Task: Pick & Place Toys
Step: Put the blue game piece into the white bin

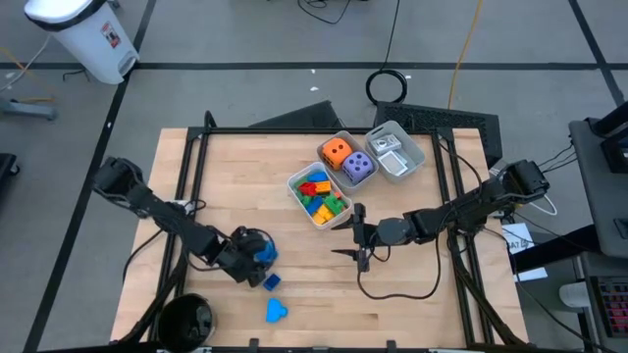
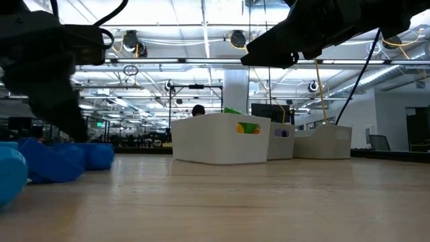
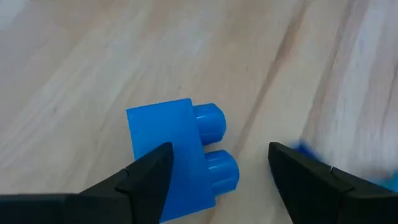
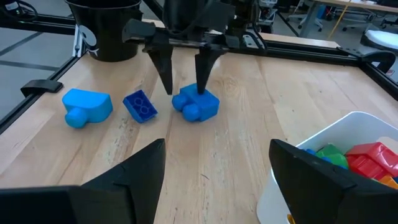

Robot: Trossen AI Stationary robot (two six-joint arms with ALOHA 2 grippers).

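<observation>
A blue two-stud brick (image 3: 165,130) lies on its side on the wooden table, studs pointing sideways. My left gripper (image 3: 221,148) hangs open over it, pointing steeply down, near the table's front left (image 1: 257,263). One finger stands over the brick's body and the other is off past the studs. Beside it lie a second blue brick (image 4: 140,106) and a light-blue rounded piece (image 4: 87,106). My right gripper (image 1: 359,247) waits open mid-table, above the tabletop, with nothing between its fingers. My left gripper has one fingertip (image 4: 200,87) right at the top face of the blue brick (image 4: 198,104), coming from above. I cannot tell whether it touches. The other finger (image 3: 298,174) is clear of the brick, which rests on the table.
A white bin (image 1: 297,186) of coloured bricks stands near the table's centre. Behind it, a clear tray holds an orange die (image 1: 336,151) and a purple die (image 1: 358,167), and another clear tray (image 1: 397,147) stands beside. A black round container (image 1: 186,319) sits at the front left corner.
</observation>
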